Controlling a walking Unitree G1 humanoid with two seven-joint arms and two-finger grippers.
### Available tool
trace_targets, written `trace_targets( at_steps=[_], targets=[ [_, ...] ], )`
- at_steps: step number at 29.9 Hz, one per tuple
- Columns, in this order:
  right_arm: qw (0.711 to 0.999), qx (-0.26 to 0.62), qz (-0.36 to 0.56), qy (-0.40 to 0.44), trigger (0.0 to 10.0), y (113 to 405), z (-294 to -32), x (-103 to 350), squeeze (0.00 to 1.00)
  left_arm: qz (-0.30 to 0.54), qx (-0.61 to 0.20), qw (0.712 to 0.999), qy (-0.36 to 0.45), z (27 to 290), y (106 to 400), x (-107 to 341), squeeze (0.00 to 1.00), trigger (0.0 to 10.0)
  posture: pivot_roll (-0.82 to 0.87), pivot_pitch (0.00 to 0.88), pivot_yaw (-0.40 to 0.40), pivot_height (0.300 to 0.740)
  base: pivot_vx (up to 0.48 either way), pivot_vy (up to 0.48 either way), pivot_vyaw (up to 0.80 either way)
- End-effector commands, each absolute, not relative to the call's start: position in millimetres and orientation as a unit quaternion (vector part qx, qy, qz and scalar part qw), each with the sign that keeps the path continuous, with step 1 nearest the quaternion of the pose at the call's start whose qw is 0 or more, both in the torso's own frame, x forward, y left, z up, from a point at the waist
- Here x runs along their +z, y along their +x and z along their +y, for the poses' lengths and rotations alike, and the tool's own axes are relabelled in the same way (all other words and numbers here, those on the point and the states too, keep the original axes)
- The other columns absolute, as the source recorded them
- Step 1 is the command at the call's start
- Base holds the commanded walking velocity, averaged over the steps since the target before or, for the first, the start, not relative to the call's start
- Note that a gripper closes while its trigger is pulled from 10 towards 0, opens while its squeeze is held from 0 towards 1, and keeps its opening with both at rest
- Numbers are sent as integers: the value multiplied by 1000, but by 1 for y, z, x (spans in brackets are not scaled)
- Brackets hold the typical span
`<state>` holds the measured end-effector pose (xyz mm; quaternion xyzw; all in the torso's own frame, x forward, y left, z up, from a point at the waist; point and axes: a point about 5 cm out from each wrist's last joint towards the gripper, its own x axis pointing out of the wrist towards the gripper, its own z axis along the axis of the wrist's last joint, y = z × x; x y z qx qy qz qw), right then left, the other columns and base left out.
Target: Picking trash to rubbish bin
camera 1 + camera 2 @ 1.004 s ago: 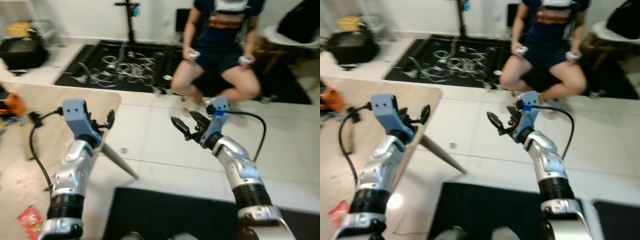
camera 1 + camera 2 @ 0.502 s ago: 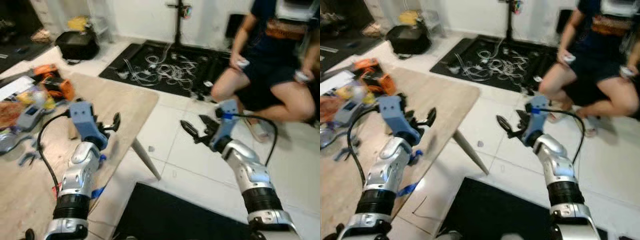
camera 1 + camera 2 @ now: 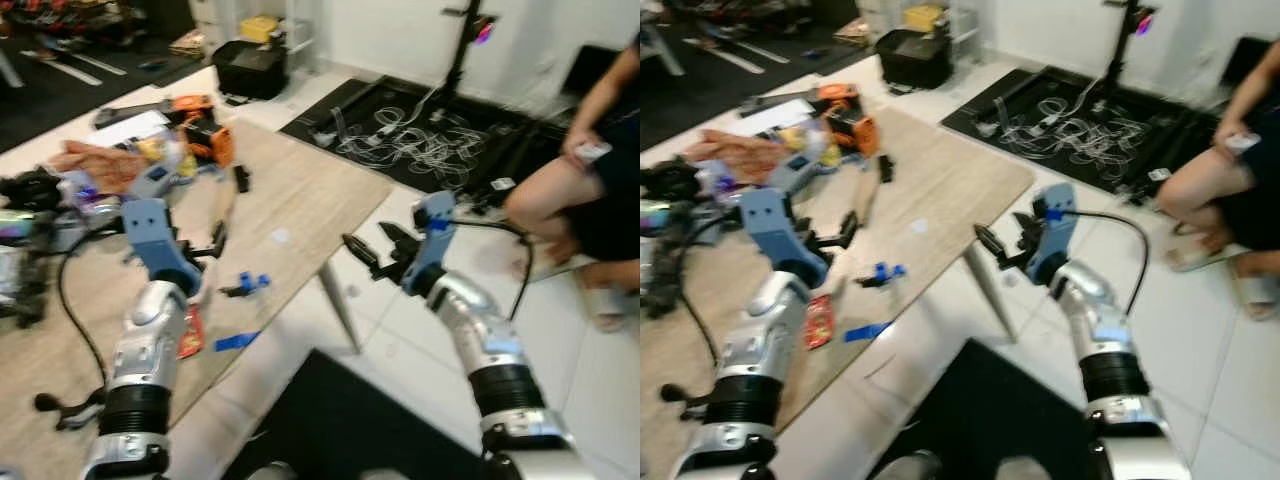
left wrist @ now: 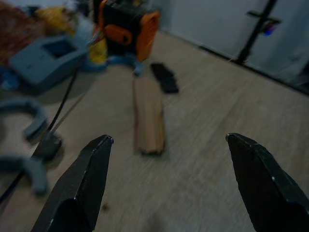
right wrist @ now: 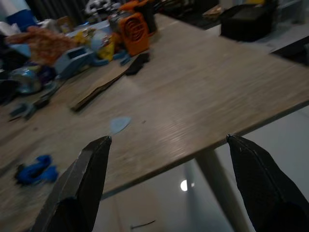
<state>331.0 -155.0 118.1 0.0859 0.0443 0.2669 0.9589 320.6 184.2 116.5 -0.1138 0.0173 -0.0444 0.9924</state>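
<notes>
A wooden table (image 3: 330, 190) holds small litter: a red packet (image 3: 190, 332), a blue crumpled scrap (image 3: 247, 284) and a blue strip (image 3: 235, 341) near its front edge. My left gripper (image 3: 210, 250) hovers open over the table, just left of the blue scrap, with nothing between its fingers. In the left wrist view a wooden strip (image 4: 148, 116) lies ahead of it. My right gripper (image 3: 368, 243) hangs open and empty beyond the table's corner, above the floor. A pale paper scrap (image 5: 119, 124) lies on the tabletop in the right wrist view.
Tools, an orange device (image 3: 207, 140) and cables clutter the table's far left. A person (image 3: 590, 170) sits at the right edge. A black bag (image 3: 252, 68) and a mat with tangled cables (image 3: 420, 140) lie beyond. A black mat (image 3: 350, 420) lies by my feet.
The camera has swung left, so the table has come into the middle and the person has slid to the right edge. Both grippers stay open.
</notes>
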Motion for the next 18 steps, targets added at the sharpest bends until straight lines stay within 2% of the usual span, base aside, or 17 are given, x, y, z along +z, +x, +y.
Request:
trace_targets(
  at_steps=[1,18],
  targets=[
    [956,273,51,90,10000,331,-150,116,0,23,-36,993,-107,189,319,113,0,10000,-153,0,32,740,0,0,731],
    [955,276,51,91,10000,330,-150,116,0,24,-36,994,-104,189,319,113,0,10000,-153,0,33,740,0,0,731]
  ],
)
